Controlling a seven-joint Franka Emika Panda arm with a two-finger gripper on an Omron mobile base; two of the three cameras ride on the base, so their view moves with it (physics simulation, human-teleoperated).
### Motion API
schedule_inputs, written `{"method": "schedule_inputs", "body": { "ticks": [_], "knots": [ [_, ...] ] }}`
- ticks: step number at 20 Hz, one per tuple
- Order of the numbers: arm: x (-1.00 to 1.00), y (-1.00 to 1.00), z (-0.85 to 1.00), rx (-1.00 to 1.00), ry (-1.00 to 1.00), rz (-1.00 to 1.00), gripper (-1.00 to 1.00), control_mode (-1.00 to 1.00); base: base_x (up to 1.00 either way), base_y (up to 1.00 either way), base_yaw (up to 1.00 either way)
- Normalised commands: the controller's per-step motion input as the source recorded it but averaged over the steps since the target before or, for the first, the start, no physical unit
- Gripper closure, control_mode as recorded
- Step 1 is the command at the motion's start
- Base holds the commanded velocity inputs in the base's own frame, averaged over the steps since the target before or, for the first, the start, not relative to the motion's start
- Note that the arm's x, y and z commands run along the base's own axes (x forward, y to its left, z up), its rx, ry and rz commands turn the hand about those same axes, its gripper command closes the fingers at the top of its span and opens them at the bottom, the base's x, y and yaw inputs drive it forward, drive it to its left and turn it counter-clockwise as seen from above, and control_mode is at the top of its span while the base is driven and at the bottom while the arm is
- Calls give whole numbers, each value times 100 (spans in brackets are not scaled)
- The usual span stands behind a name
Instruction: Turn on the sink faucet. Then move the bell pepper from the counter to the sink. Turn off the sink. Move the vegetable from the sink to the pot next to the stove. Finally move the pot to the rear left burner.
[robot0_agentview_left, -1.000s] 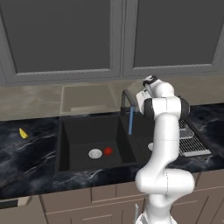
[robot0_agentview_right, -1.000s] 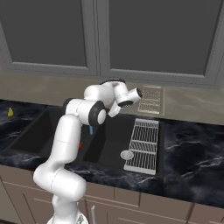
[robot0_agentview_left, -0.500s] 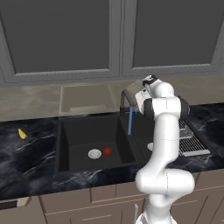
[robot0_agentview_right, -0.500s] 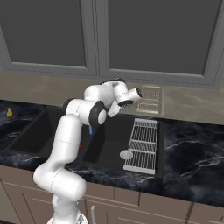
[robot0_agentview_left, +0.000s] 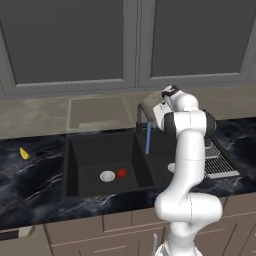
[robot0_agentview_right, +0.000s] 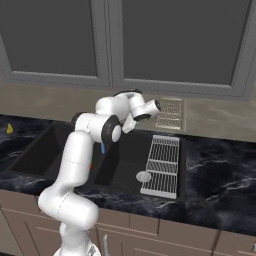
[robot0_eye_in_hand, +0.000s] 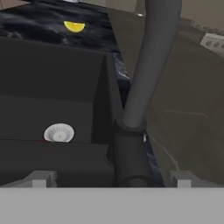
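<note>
The gripper stands wide open, its two finger tips spread to either side of the base of the sink faucet, gripping nothing. In the hand view the faucet's dark grey stem rises right between the tips and fills the middle of the picture. From the left base view the hand sits behind the sink, at the back wall, level with the faucet's arched spout. A blue stream of water falls from the spout into the basin (so the tap is running). The bell pepper lies on the floor of the left basin, just beside the round silver drain; in the hand view only a thin red edge of it peeks out beside that drain. A silver wire rack covers part of the right basin. A small yellow wedge lies on the counter, well apart to the left of the sink.
</note>
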Motion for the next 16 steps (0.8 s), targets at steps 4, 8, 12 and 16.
{"method": "schedule_inputs", "body": {
  "ticks": [4, 8, 12, 16],
  "knots": [
    [0, 70, 0, 0, 0, 2, -100, -100, 0, 0, 0],
    [0, 68, 0, 0, 0, 2, -100, -100, 0, 0, 0],
    [0, 58, 0, 0, 0, 2, -100, -100, 0, 0, 0],
    [0, 5, -2, 0, -3, 1, -100, -100, 0, 0, 0]
  ]
}}
